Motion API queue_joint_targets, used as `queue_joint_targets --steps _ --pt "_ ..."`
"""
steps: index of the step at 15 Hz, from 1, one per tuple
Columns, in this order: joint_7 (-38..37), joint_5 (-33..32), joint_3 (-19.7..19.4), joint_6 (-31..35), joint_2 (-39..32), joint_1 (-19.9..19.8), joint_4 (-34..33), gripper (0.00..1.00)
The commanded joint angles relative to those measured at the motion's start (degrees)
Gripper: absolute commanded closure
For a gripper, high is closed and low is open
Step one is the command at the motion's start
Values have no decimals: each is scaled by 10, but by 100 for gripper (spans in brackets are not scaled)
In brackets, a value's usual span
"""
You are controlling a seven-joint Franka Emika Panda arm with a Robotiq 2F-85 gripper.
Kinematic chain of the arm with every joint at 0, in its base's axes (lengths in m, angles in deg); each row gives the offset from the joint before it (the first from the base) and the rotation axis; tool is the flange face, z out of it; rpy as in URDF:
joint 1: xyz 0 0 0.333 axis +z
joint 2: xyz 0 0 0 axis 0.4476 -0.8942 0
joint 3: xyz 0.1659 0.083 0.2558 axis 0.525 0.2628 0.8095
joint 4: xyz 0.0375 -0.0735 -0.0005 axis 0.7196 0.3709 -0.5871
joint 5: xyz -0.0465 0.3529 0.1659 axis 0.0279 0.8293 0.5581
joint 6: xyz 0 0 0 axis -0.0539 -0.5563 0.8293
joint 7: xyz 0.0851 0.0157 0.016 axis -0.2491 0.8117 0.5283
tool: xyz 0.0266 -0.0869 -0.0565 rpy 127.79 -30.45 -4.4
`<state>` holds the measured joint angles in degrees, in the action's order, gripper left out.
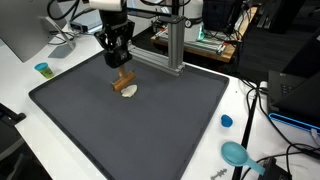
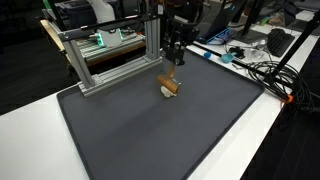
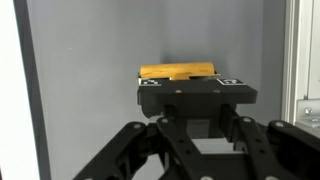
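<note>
In the upper left of the frame in an exterior view, my pincer (image 1: 120,66) hangs over the far part of the dark mat (image 1: 150,135), pressed together on the top end of a wooden roller (image 1: 123,80). The roller slants down from my fingertips, and its lower end meets a pale round piece (image 1: 129,92) lying on the mat (whether the two truly touch I cannot tell). From the opposite side my pincer (image 2: 175,62) sits at upper centre, with the roller (image 2: 170,84) and the pale piece (image 2: 167,94) just below it, near the mat's (image 2: 150,135) far edge. In the wrist view the roller (image 3: 178,71) shows as a yellow-brown bar at centre frame, just above my pincer (image 3: 190,86). A metal frame (image 1: 170,45) stands just right of me, and a small cup (image 1: 42,69) is at the far left.
</note>
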<state>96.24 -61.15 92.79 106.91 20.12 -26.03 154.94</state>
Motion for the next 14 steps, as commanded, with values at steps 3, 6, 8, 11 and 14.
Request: queue_joint_targets --steps 3,6,8,11,14 --pt "42 8 -1 3 -4 -10 -1 53" --pt "35 1 -3 12 -9 -7 1 78" --pt "30 -1 -2 22 -15 -6 6 78" --pt "28 -2 -1 39 -28 -5 9 78" --pt "32 -3 3 46 -47 0 10 78"
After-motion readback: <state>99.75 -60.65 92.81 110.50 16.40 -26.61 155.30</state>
